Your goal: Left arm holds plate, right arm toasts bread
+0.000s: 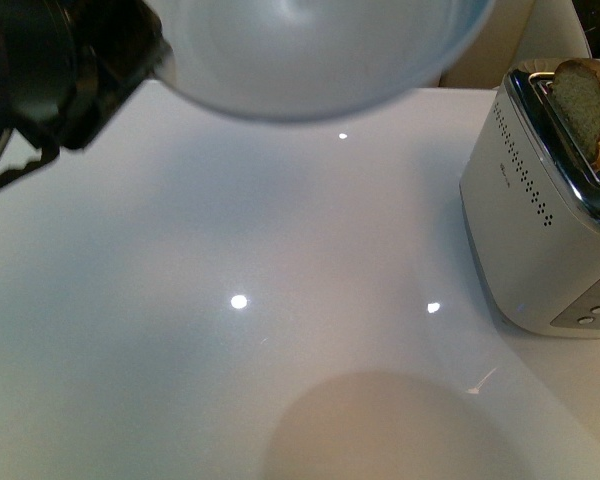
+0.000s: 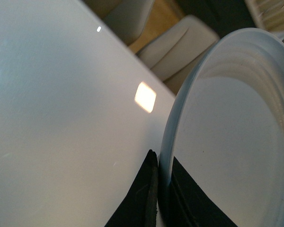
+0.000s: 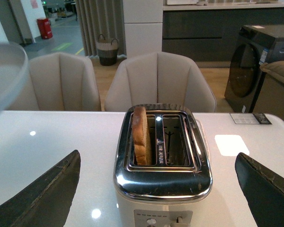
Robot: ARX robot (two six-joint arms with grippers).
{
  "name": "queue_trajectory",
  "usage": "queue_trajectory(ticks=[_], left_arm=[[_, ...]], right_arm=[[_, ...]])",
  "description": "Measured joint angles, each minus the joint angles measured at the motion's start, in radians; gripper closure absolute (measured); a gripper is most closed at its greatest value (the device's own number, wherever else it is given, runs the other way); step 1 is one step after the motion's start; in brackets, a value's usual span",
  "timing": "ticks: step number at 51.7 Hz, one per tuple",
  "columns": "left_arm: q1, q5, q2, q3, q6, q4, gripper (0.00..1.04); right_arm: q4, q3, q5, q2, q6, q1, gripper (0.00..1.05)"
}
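A: How do we have the left arm [image 1: 70, 70] posed?

B: It is high at our left and reaches in over the bench [image 1: 280, 300]. The left end effector [image 2: 161, 165] is narrowed onto the rim of the plate [image 1: 320, 50], one jaw on the outer face and one on the inner. The plate hangs in the air above the bench, close to our front camera, and a round shadow lies on the near part of the surface.

A: And the right end effector [image 3: 157, 155]?

B: It does not show in our front view. Its wrist camera looks at the control face and chrome top of the toaster [image 3: 163, 184]. The fingers are spread wide. They frame the toaster in that view, apart from it, and hold nothing.

A: Where do we see the bread [image 3: 141, 135]?

B: It stands upright in one toaster slot, the one on the plate's side, with its rounded top above the chrome.

A: What room do we have?

B: The toaster sits at the right of the bench. Between it and the raised plate the glossy white surface lies open. Pale chairs [image 3: 161, 80] stand just beyond the far edge.
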Motion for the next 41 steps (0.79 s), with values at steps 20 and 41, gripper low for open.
queue_trajectory(ticks=[20, 41], left_arm=[[0.192, 0.154, -0.003, 0.021, 0.092, -0.037, 1.02], [0.553, 0.344, 0.181, -0.052, 0.300, 0.054, 1.02]], right_arm=[[0.000, 0.000, 0.000, 0.000, 0.000, 0.000, 0.09], [0.000, 0.000, 0.000, 0.000, 0.000, 0.000, 0.09]])
